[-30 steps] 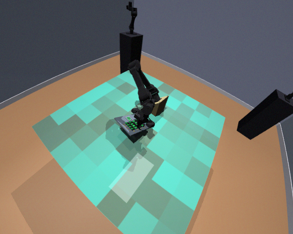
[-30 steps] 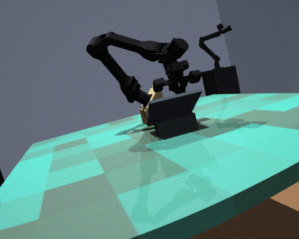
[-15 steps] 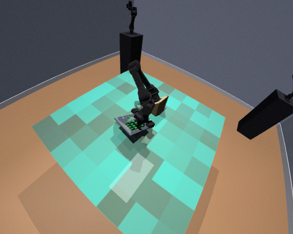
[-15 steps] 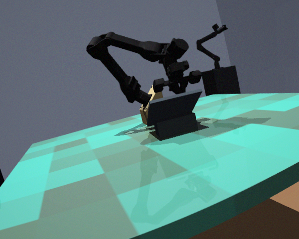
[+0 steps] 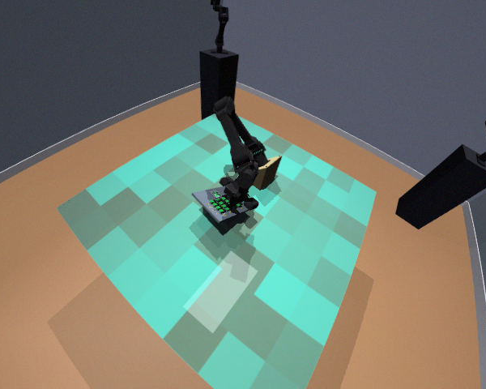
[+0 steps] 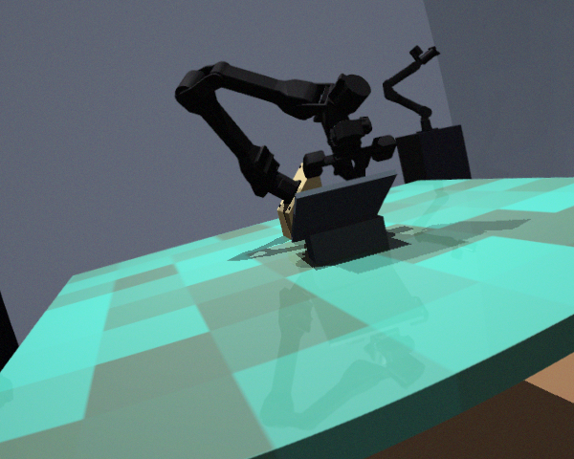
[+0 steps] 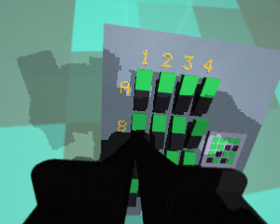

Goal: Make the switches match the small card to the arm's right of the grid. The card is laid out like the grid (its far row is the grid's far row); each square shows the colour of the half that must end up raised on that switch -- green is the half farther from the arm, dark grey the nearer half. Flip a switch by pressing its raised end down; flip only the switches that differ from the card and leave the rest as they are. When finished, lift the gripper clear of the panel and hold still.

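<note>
A tilted grey switch panel [image 5: 198, 195] [image 6: 342, 205] [image 7: 261, 65] carries a grid of rocker switches with green far halves and dark near halves. In the wrist view, row A, with switch A1 [image 7: 144, 80] at its left, shows whole. Below it are switch B1 [image 7: 139, 121] and the rest of row B. Lower rows are partly hidden by the fingers. The small card [image 7: 225, 149] lies right of the grid; its far row is all green, with several dark squares below. My gripper [image 5: 232, 205] [image 7: 136, 139] is shut and empty, its tips over B1's near half; contact cannot be told.
The panel stands on a dark block [image 6: 349, 240] on the teal chequered table [image 5: 293, 288] [image 6: 153, 395]. A tan block [image 5: 266, 173] [image 6: 284, 222] is by the arm's base. Two dark pedestals [image 5: 219, 83] [image 5: 446, 185] with other arms stand beyond the table.
</note>
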`<action>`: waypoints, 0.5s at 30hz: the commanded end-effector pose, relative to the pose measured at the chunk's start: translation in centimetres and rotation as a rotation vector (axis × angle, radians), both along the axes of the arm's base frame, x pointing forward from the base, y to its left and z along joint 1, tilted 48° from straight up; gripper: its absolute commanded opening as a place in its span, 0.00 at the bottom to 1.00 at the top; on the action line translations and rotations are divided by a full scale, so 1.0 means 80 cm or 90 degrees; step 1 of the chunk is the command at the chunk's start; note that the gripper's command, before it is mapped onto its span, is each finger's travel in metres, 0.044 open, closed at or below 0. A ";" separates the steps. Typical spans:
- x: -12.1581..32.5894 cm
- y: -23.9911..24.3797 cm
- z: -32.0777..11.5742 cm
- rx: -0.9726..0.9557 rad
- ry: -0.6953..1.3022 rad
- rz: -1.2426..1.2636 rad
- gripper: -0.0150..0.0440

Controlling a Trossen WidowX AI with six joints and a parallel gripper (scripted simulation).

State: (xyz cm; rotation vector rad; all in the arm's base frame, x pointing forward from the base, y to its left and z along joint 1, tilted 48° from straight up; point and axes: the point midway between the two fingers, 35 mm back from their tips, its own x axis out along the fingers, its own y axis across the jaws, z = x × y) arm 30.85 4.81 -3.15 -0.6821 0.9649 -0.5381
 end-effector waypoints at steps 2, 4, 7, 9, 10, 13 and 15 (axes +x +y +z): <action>0.000 -0.002 0.000 -0.003 0.001 0.001 0.25; 0.000 -0.002 -0.001 -0.003 0.001 0.001 0.25; 0.000 0.001 0.000 0.001 0.000 -0.001 0.25; -0.006 0.014 0.008 0.004 0.004 -0.002 0.25; -0.012 0.024 0.015 0.005 0.007 -0.004 0.25; -0.031 0.050 0.039 0.002 0.013 -0.010 0.25; -0.035 0.055 0.045 0.000 0.014 -0.011 0.25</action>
